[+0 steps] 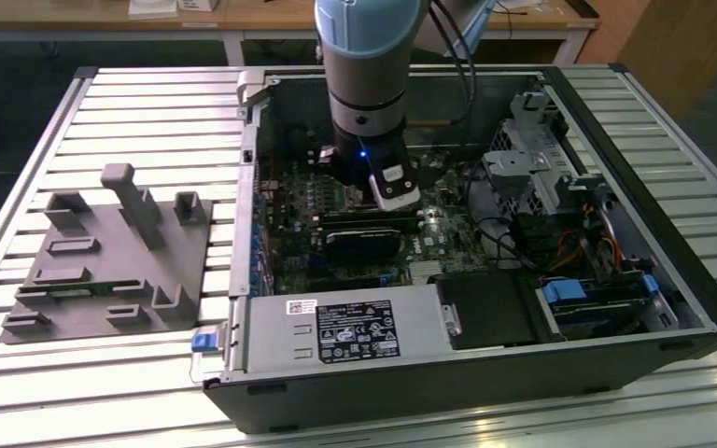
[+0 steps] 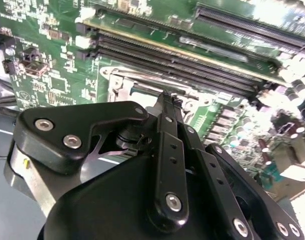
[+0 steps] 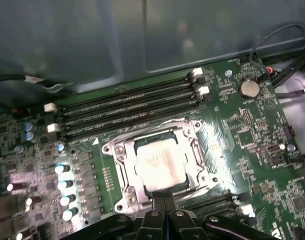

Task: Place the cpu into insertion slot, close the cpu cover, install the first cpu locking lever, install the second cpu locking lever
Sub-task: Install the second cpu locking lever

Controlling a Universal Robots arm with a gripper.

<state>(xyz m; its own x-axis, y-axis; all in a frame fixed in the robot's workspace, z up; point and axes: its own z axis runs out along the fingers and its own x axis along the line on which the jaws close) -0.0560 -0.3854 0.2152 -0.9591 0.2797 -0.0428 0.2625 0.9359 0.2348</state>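
My end effector (image 3: 165, 205) is pinched closed and empty, just above the cpu (image 3: 157, 165), seated mid-frame under its cpu cover (image 3: 123, 152); thin, springy metal, I'd push its edge

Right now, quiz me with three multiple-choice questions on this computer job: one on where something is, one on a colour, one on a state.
1. Where is the cpu? A in the insertion slot; B beside it; C far from it.
2. The circuit board is: A red; B green; C blue.
3. The hand is: A wide open; B shut; C half open.
Answers: A, the chip sits inside the silver rim; B, green shows around the socket; B, no gap shows at its tip.
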